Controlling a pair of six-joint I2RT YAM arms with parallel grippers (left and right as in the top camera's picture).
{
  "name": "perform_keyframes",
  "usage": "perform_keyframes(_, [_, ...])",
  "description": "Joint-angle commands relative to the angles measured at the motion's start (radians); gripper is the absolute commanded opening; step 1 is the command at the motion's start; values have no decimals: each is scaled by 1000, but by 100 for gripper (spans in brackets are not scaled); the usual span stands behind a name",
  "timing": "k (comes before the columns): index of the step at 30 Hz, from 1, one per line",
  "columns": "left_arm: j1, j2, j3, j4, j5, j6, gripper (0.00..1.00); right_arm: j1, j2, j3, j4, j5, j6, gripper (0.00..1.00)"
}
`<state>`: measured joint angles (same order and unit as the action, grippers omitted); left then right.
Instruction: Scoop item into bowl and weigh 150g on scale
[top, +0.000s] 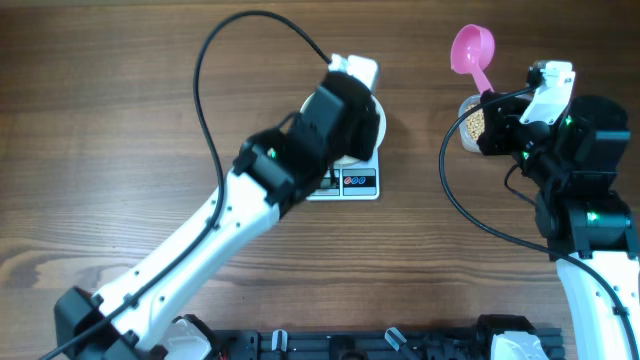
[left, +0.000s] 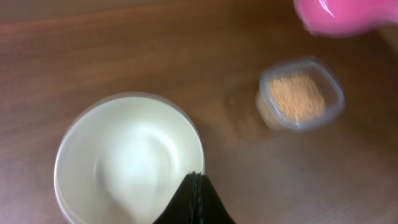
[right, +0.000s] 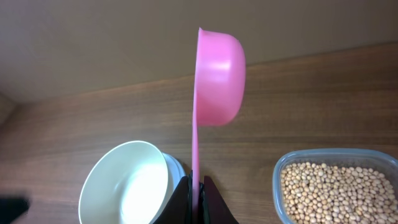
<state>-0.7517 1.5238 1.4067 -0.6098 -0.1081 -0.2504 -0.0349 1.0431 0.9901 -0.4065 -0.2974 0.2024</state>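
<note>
An empty white bowl (left: 127, 158) stands on the white scale (top: 358, 182). From overhead my left arm (top: 330, 125) covers most of the bowl, leaving only its right rim (top: 379, 125) showing. My left gripper (left: 194, 177) is shut with nothing in it, its tips over the bowl's right rim. My right gripper (right: 198, 182) is shut on the thin handle of a pink scoop (right: 217, 74), whose empty cup stands on edge, up and away from the fingers. The beans (right: 339, 186) fill a clear tub (top: 472, 122) just right of the gripper. The bowl (right: 127, 183) lies to its left.
The tub (left: 300, 96) stands on bare wooden table right of the scale, with a gap of tabletop between them. Black cables loop over the table behind the left arm and beside the right arm (top: 585, 190).
</note>
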Motion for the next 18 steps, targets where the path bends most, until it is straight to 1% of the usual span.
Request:
perform_keyframes(1, [-93,47,-35,-114,-63,32,4,-4,2,14,2,-38,-18,4])
perform_keyframes(2, [-124,64,-56,-131,-120,2,4,-4,2,14,2,-41,-18,4])
perform_keyframes(3, [-137,77,-67,-134,-138,-16,4,-4,2,14,2,-41,-18,4])
perform_keyframes(9, [-149,161,-119,-135,-133,-96,4,-4,2,14,1,-41,-17,4])
perform_keyframes(13, [-148,220,-131,-129,-131,-102,4,-4,2,14,2,-41,-18,4])
perform_keyframes(18, [-148,290,-131,-97,-82,-102,4,-4,2,14,1,-41,-18,4])
